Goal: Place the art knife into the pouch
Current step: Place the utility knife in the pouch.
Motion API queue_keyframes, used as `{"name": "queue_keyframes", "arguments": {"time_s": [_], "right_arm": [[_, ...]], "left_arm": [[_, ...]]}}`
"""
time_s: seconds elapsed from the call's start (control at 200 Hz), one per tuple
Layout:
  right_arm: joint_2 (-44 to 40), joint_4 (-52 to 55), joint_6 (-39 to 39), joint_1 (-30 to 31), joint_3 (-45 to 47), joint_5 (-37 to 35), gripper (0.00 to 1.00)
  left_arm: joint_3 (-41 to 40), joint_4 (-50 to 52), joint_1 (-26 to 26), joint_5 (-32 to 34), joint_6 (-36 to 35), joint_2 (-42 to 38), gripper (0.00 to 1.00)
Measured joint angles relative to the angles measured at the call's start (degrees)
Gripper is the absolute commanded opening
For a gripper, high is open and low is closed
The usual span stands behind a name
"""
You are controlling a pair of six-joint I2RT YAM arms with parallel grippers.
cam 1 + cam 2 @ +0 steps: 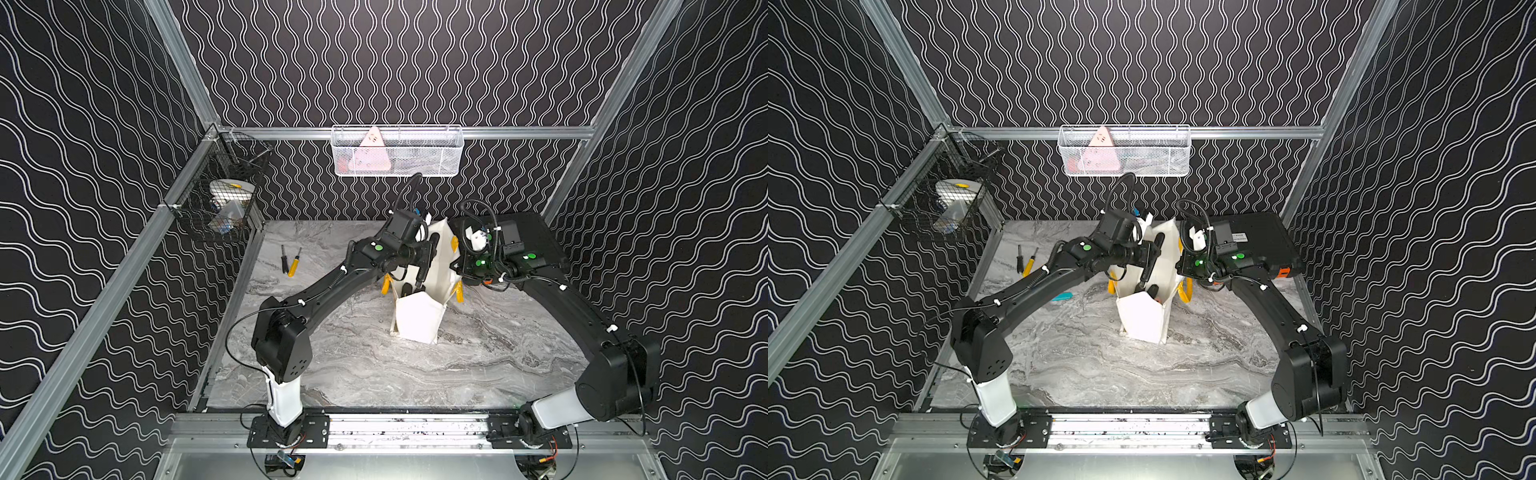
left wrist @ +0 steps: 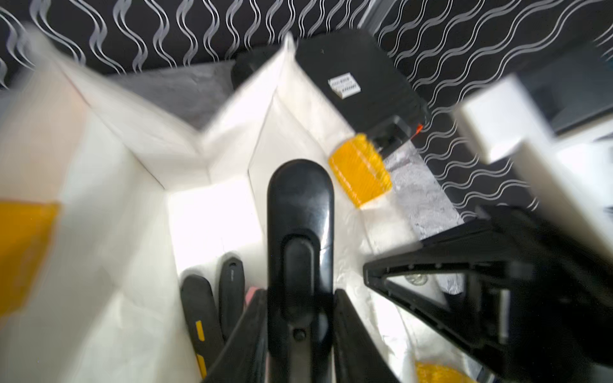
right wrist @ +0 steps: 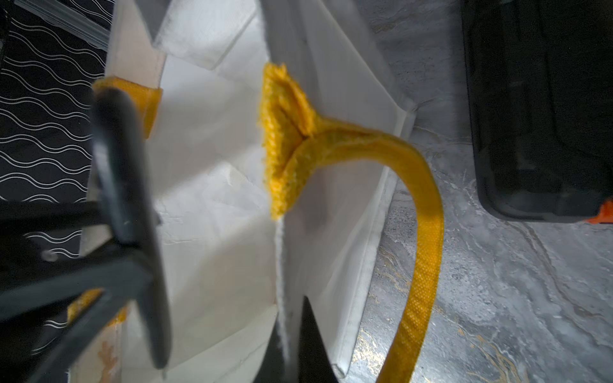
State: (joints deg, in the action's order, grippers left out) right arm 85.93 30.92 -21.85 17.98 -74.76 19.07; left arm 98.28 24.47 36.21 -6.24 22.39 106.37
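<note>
On the marble tabletop (image 1: 374,365), the insertion step appears in hand: the art knife (image 2: 300,205) is clamped in the left gripper (image 2: 300,293) and held over the open pouch (image 1: 417,320). Lowering and release are called for next. Black-handled tools (image 2: 199,315) are seen inside. The pouch's three-o'clock rim is pinched by the right gripper (image 3: 289,341).

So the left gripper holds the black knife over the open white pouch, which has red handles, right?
Not quite: the handles are yellow, as the right wrist view shows. The left gripper does hold the black knife over the open white pouch.
</note>
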Motion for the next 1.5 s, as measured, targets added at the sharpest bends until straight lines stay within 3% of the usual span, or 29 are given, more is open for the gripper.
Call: {"name": "queue_keyframes", "arguments": {"time_s": [0.6,0.996,1.496], "right_arm": [[0.7,-0.61,0.02,0.07,0.02,-0.39,0.0],[0.44,-0.55,0.24,0.07,0.04,-0.5,0.0],[-0.5,2.19,0.63,0.0,-0.79,-2.71,0.0]], "left_arm": [[-0.31,1.27,3.43,-3.65,-1.68,13.33,0.25],[-0.46,7.54,3.67,0.74,-6.05,17.44,0.25],[-5.4,11.08,1.05,8.94,-9.22,15.93,0.26]]}}
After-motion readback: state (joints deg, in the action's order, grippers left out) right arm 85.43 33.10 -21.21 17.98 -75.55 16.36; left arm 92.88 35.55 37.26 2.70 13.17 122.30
